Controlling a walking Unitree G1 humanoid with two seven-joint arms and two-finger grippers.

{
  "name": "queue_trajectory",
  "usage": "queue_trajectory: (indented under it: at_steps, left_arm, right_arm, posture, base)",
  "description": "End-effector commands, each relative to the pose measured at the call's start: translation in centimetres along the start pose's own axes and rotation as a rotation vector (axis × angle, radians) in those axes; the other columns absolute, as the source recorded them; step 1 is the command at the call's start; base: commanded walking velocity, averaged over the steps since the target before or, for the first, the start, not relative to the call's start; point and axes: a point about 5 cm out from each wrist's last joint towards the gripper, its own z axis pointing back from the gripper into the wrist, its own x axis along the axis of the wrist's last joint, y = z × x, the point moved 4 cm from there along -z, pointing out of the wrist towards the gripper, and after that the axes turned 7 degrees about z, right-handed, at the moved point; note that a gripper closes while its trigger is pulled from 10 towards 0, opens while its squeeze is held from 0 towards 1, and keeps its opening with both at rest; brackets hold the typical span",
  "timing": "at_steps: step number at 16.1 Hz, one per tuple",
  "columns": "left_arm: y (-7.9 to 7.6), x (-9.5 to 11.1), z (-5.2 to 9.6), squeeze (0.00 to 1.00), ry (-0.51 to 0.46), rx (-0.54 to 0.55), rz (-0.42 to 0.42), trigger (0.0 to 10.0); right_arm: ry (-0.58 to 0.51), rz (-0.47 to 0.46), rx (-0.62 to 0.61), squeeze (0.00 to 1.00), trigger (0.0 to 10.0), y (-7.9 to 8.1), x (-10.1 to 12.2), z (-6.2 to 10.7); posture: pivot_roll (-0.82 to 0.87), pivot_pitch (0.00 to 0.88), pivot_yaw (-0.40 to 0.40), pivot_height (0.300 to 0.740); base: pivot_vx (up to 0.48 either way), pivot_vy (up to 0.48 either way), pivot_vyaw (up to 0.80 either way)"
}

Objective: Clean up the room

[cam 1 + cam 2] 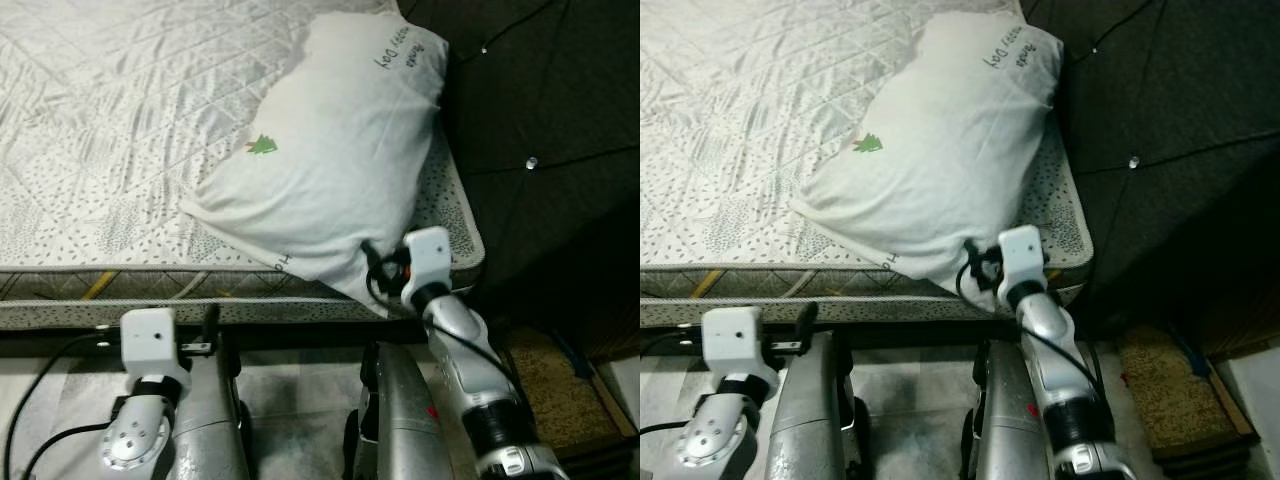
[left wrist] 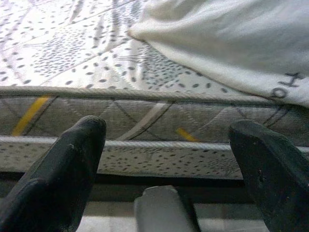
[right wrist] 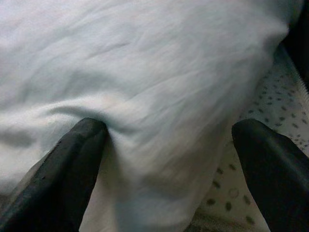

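- Here we see the right claw at lower centre of the head view, reaching up to the pillow's near corner, fingers spread, one pressing the fabric.
- The left claw sits low at lower left, spread wide before the mattress edge, holding nothing.
- The white pillow lies on the bed's right side, beside a dark tufted headboard.
- Our left wrist view adds yellow marks on the mattress side.

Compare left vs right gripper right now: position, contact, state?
The right gripper is raised to the near corner of the white pillow, one finger pressing into the fabric; the left gripper sits lower, facing the side of the mattress and touching nothing. The right straddles pillow cloth; the left holds air. Both have jaws open.
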Motion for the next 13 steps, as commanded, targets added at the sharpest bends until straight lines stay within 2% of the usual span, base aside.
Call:
queue_trajectory:
  at_steps: [1, 2, 4, 5, 6, 10, 13]
  left_arm:
    - [0.3, -0.2, 0.4, 0.0, 0.021, 0.008, 0.002, 10.0]
    - [0.3, -0.1, 0.5, 0.0, 0.025, 0.008, 0.002, 10.0]
    - [0.2, 0.1, 0.5, 0.0, 0.036, 0.005, 0.001, 10.0]
    - [0.1, 0.1, 0.6, 0.0, 0.039, 0.002, 0.002, 10.0]
    - [0.1, 0.1, 0.6, 0.0, 0.041, 0.0, 0.003, 10.0]
    - [0.0, 0.5, 0.3, 0.0, 0.039, -0.006, 0.003, 10.0]
    - [0.3, 0.9, 0.1, 0.0, 0.035, 0.001, 0.003, 10.0]
  right_arm:
    - [0.035, -0.017, -0.042, 0.0, 10.0, -0.6, -0.8, -0.4]
    - [0.041, -0.02, -0.043, 0.0, 10.0, -0.5, -0.6, -1.1]
    - [0.092, -0.034, 0.001, 0.0, 10.0, 0.9, -0.6, -2.6]
    - [0.097, -0.093, 0.017, 0.0, 7.2, 1.8, -0.2, -3.2]
    - [0.089, -0.135, 0.021, 0.0, 0.0, 2.7, 0.4, -4.0]
    - [0.048, -0.246, 0.072, 0.0, 0.0, 5.7, 3.4, -6.2]
    - [0.1, -0.298, 0.048, 0.0, 0.0, 5.2, 2.2, -6.2]
  posture:
    - [0.15, 0.229, -0.061, 0.566]
    - [0.15, 0.229, -0.061, 0.566]
    - [0.16, 0.235, -0.062, 0.566]
    - [0.16, 0.236, -0.063, 0.566]
    - [0.17, 0.236, -0.064, 0.566]
    - [0.2, 0.221, -0.071, 0.566]
    - [0.21, 0.211, -0.078, 0.566]
  base:
    - [0.0, 0.0, 0.0]
    - [0.0, 0.0, 0.0]
    - [0.0, 0.0, 0.0]
    - [0.0, 0.0, 0.0]
    - [0.0, 0.0, 0.0]
    - [0.0, 0.0, 0.0]
    - [0.0, 0.0, 0.0]
